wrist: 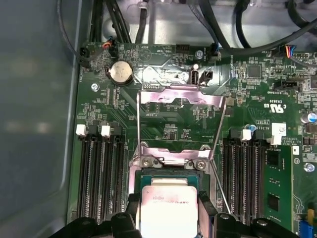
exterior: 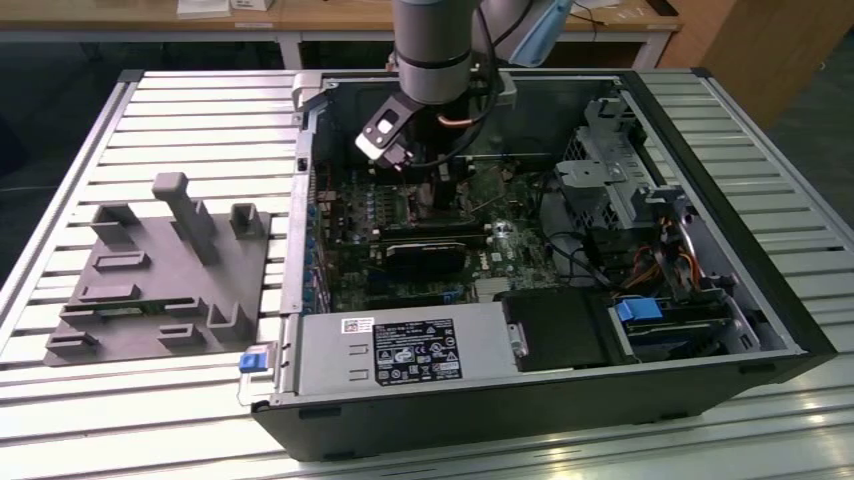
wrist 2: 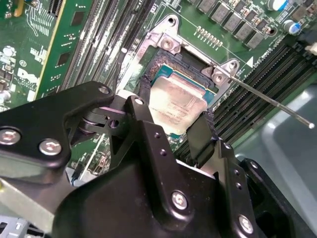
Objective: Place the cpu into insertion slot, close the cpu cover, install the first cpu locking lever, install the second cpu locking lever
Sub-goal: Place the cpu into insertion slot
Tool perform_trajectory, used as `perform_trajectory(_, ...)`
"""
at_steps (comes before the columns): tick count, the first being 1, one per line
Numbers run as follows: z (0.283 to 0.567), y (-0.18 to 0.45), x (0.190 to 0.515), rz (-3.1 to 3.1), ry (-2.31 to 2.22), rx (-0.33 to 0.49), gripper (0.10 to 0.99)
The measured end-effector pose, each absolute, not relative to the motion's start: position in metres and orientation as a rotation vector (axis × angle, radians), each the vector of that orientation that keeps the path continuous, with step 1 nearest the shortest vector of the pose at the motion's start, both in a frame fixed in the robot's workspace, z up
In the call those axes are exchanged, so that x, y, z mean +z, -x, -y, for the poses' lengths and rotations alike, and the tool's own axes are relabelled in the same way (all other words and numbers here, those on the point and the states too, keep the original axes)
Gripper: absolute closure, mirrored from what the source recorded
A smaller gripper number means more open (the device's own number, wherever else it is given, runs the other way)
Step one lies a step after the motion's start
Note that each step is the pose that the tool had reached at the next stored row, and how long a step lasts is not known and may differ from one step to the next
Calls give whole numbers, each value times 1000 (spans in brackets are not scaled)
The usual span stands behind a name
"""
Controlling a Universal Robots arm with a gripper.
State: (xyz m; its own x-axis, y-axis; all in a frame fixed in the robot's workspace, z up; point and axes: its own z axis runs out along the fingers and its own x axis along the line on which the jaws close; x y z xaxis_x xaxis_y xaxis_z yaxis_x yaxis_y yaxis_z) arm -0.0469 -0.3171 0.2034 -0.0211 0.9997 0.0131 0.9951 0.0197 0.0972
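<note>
In both wrist views the cpu (wrist 2: 176,99) (wrist: 166,210), a flat square chip with a silvery top, lies level over the insertion slot (wrist 2: 163,62) (wrist: 148,174) on the green motherboard. My gripper (wrist 2: 173,115) (wrist: 167,210) is shut on it, with one black finger (wrist 2: 140,101) (wrist: 130,208) against each of two opposite edges. The cpu cover (wrist: 181,96), a thin silvery frame, is swung open beyond the slot. Two thin locking levers (wrist: 137,124) (wrist: 218,134) stand raised, one on each side of it. One lever (wrist 2: 272,101) juts out past the slot corner. In the exterior view my gripper (exterior: 430,172) reaches down into the open computer case.
Memory slots (wrist: 99,173) (wrist: 245,173) flank the insertion slot. A coin battery (wrist: 120,73) and cables (wrist: 218,20) lie beyond the cover. In the exterior view a grey fixture plate (exterior: 160,270) sits left of the case, the power supply (exterior: 400,350) fills its near end, and a drive cage (exterior: 614,170) stands at the right.
</note>
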Motion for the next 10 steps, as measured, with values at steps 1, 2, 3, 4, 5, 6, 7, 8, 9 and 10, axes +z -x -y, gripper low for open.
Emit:
perform_trajectory(1,317,47,203,-2198,-2158,121,545)
perform_trajectory(2,317,47,203,-2196,-2160,121,545)
perform_trajectory(3,317,47,202,-2192,-2163,121,545)
perform_trajectory(4,317,47,202,-2190,-2166,120,545)
perform_trajectory(5,317,47,202,-2188,-2167,120,545)
perform_trajectory(6,317,47,201,-2187,-2168,120,545)
perform_trajectory(7,317,47,201,-2187,-2168,120,545)
perform_trajectory(8,317,47,200,-2187,-2168,120,545)
perform_trajectory(9,317,47,199,-2187,-2167,119,545)
perform_trajectory(10,317,47,199,-2187,-2167,119,545)
